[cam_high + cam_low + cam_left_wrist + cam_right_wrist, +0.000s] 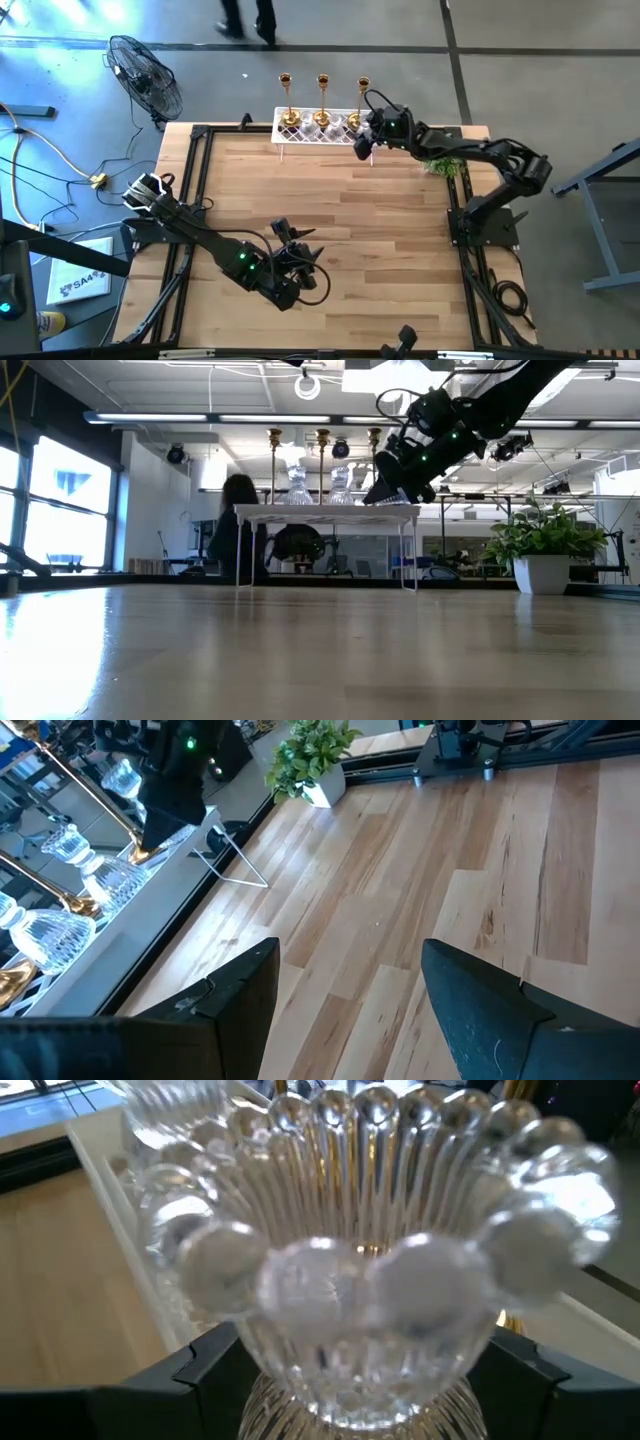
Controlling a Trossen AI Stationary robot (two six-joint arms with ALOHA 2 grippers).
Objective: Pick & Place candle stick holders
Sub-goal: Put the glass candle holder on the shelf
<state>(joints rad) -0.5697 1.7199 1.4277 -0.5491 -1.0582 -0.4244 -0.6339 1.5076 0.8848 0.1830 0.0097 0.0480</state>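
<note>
A white lattice rack point(318, 127) stands at the table's far edge. Three slim gold holders point(322, 82) stand on it, and clear glass holders point(298, 485) stand among them. My right gripper point(368, 132) is at the rack's right end, shut on a clear glass holder point(370, 1260) that fills the right wrist view. In the low view my right gripper point(392, 488) hides that holder. My left gripper point(350, 1010) is open and empty over the table's near middle point(293, 238). My right gripper pinches the glass holder's ribbed bowl point(262, 1380) between its two fingers, below the beaded rim. The fingers point(205, 1365) come from the table's right, slanting down. The gripper hides the holder's foot, so I cannot tell whether it stands on the rack or is lifted.
A small green plant in a white pot point(445, 165) stands on the table to the right of the rack, under my right arm. A fan point(145, 75) and a person's legs point(245, 20) are on the floor beyond the table. Bare wood lies between the rack and my left gripper.
</note>
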